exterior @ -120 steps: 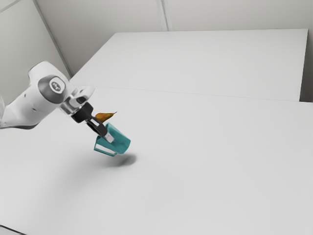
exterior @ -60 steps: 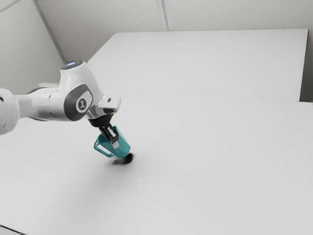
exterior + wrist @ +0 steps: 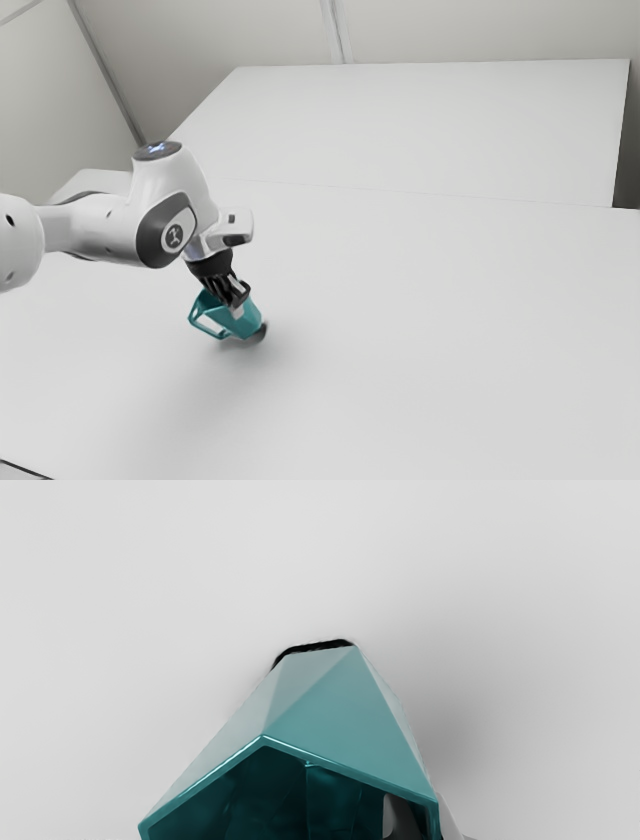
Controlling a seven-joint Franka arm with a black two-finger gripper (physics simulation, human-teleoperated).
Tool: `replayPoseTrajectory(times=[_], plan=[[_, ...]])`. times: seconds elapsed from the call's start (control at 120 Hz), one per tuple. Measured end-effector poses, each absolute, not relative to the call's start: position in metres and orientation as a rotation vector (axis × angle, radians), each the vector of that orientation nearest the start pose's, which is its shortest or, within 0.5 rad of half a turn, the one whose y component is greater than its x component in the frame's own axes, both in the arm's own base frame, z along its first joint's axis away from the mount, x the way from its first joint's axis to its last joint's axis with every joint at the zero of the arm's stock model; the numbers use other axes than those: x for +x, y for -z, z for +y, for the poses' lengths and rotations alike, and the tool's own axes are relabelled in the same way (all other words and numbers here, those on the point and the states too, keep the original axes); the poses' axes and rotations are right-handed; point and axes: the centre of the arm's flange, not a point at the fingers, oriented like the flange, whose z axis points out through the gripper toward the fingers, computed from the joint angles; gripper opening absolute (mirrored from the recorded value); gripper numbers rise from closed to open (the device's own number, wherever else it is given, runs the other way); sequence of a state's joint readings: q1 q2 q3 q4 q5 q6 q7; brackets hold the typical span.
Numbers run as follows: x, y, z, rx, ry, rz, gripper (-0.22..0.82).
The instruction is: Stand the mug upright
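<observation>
So, the teal mug is around 8 o'clock in the exterior view, tipped, handle out at 9, base toward 4, low over the table. The gripper has its wall pinched, one finger inside. The arm's round logo is too small to read. Table stretches wide toward 3, back edge near 1.

Mug: quantity one, fitted with one handle. Robot arm: quantity one, terminating in one pincer. Fingers on that unit: quantity two, one inside the mug and one outside its wall. Tabletop: quantity one. Visible mugs, handles, arms and pincers number one of each kind.
</observation>
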State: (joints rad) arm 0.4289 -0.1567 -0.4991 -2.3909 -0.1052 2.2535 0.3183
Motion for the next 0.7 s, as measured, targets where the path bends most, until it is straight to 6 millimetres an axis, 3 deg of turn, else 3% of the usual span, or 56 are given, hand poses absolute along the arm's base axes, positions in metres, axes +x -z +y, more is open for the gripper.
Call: replayPoseTrajectory(times=[0.483, 0.533, 0.7], plan=[[0.477, -0.352, -0.037, -3.143, -0.071, 0.347, -0.17], [0.477, -0.352, -0.037, -3.146, -0.069, 0.336, -0.11], [0.476, -0.354, -0.041, -3.147, -0.055, 0.321, 0.24]])
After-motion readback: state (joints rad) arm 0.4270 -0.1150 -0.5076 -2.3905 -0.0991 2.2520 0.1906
